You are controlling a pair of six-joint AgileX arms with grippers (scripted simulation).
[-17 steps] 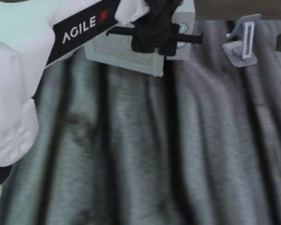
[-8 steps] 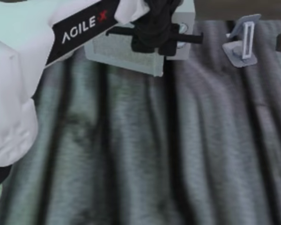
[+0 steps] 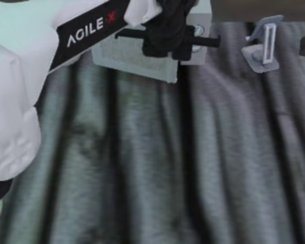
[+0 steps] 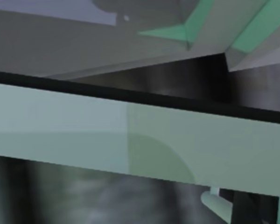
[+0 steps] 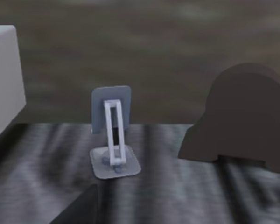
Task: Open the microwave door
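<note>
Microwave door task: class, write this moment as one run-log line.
left gripper: at microwave door | door: swung partly out from microwave | right arm: out of top view | phone stand: untouched

Left arm reaches from the top view's left edge diagonally up to the far centre, white links with a black AgileX band. Left gripper (image 3: 169, 50) at its end points down, black. Right arm's gripper shows only as a dark tip at the bottom of the right wrist view.
</note>
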